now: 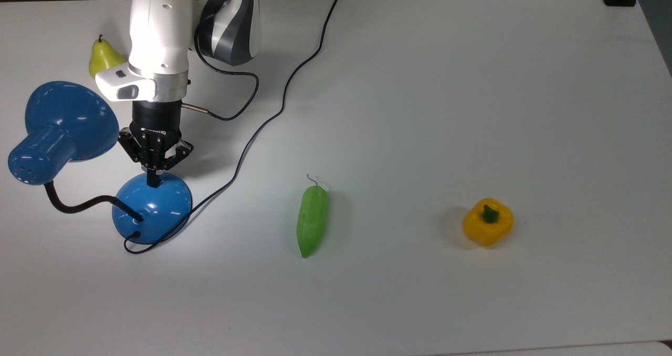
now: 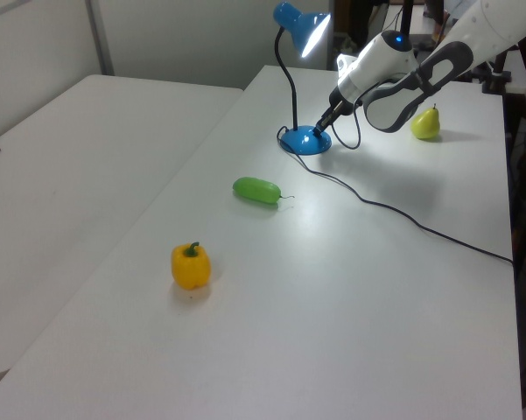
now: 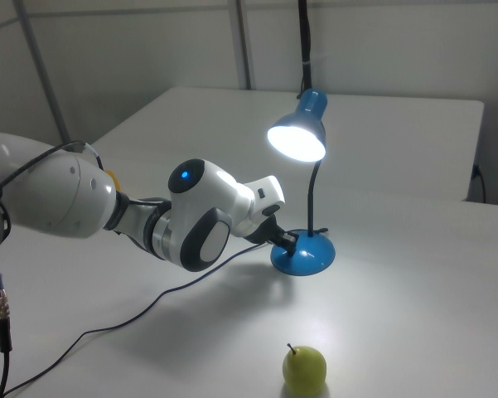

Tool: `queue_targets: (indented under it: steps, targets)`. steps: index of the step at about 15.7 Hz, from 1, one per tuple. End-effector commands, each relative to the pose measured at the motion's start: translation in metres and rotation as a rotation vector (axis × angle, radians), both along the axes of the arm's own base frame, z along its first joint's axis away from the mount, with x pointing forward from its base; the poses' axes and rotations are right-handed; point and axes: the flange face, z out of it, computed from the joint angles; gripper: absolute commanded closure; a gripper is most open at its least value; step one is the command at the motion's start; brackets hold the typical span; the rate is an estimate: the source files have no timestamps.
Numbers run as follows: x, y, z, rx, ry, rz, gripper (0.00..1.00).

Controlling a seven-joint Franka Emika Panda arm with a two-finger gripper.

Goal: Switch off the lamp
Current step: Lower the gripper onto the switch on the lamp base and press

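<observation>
The blue lamp stands at the top view's left, its domed base (image 1: 157, 209) on the table and its bell shade (image 1: 65, 119) bent over on a black neck. In the right view the shade (image 3: 299, 133) glows, so the lamp is lit. My gripper (image 1: 153, 180) points down with its fingers shut together, the tips touching the upper edge of the base. The left view has the gripper (image 2: 320, 126) at the base (image 2: 303, 141), and the right view has the gripper (image 3: 291, 241) against the base (image 3: 307, 255).
The lamp's black cord (image 1: 252, 135) runs from the base across the table to the far edge. A yellow-green pear (image 1: 102, 55) lies behind the arm. A green cucumber (image 1: 312, 220) and a yellow bell pepper (image 1: 487, 222) lie to the top view's right.
</observation>
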Motion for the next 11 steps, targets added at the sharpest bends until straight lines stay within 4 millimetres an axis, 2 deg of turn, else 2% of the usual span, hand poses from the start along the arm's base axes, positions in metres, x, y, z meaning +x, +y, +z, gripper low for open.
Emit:
queue_targets:
  steps: [1,5,9,11]
  targets:
    - [-0.012,0.002,-0.022,0.012,0.039,-0.007,1.00]
    - [-0.015,0.002,-0.025,0.015,0.048,-0.008,1.00]
    - [-0.018,0.001,-0.010,0.030,0.047,-0.028,1.00]
    - [-0.024,0.000,-0.005,0.044,0.103,-0.036,1.00]
